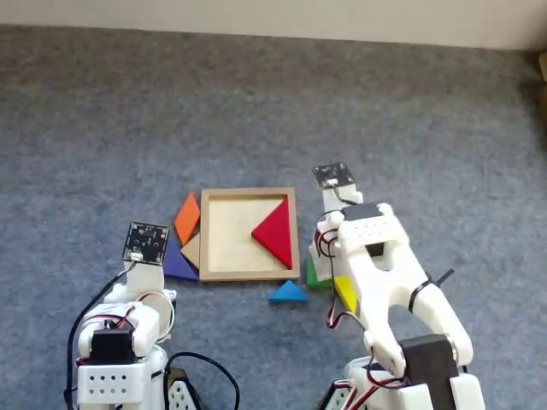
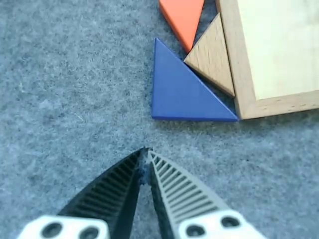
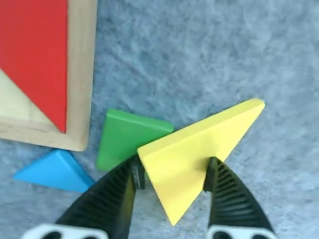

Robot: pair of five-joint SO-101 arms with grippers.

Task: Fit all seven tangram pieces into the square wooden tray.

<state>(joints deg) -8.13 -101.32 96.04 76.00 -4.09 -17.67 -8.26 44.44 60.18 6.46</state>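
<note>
tray [image 1: 248, 193]: 1 red triangle [image 1: 275, 232] inside | right end effector [image 3: 173, 172]: grips yellow triangle [image 3: 199, 139]

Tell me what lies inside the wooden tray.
One red triangle lies inside the tray, against one wall; the rest is bare wood. The floor under the triangle is covered.

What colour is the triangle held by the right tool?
Yellow; the triangle shows best in the right wrist view.
</note>
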